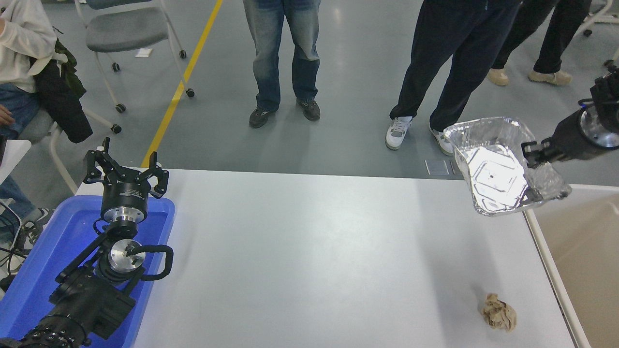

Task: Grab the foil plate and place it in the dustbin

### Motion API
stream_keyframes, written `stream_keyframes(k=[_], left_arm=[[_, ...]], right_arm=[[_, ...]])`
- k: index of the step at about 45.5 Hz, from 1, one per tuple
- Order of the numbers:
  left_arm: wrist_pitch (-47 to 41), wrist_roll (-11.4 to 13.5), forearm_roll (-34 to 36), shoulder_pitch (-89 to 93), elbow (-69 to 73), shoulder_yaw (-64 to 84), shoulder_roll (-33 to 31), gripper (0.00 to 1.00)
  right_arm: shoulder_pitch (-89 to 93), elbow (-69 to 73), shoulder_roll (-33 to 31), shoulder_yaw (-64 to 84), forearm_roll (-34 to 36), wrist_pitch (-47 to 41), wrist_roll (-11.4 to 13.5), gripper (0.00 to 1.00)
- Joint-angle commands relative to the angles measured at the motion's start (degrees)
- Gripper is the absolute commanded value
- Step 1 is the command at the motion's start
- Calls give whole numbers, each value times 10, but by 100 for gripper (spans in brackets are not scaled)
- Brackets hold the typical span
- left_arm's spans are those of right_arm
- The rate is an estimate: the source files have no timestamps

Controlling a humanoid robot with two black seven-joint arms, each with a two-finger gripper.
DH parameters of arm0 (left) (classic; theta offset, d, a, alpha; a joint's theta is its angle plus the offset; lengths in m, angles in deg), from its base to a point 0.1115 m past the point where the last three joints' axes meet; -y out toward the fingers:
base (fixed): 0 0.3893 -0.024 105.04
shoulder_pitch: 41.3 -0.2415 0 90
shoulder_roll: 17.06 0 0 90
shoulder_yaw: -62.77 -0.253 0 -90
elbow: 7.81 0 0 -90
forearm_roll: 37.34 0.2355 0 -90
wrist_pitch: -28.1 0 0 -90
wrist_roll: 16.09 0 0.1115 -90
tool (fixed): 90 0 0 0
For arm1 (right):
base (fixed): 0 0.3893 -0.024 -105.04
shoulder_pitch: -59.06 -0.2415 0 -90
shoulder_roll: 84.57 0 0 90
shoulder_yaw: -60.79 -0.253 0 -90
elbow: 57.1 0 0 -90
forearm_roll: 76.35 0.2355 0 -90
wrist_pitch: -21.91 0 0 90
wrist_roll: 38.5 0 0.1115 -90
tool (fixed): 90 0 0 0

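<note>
Paper wad [498,312] near table's [309,251] front right edge; wide bare surface beyond. Left gripper [126,170] parked over blue tub [29,285], fingers spread wide. Dustbin [580,251] just beside table's right edge. Right gripper [532,154] clamps foil plate's [495,174] right rim; plate aloft, tilted, above table's far right corner, beside the bin.

Black arms [87,295] with silver joint rings, looped cable.

Shiny foil plate [498,176] aloft, beside dustbin [580,241]
</note>
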Motion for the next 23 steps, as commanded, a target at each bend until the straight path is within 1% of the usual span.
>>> stream_keyframes(k=[1, 11, 19, 23], left_arm=[[0, 0, 0, 0, 0, 0, 0, 99], [0, 0, 0, 0, 0, 0, 0, 99], [0, 0, 0, 0, 0, 0, 0, 99], [0, 0, 0, -1, 0, 0, 0, 99]], right_arm=[[-72, 2, -19, 3, -1, -35, 3, 0], [-91, -3, -35, 4, -6, -35, 9, 0], [-69, -41, -73, 4, -11, -34, 13, 0], [-34, -75, -95, 3, -7, 16, 12, 0]])
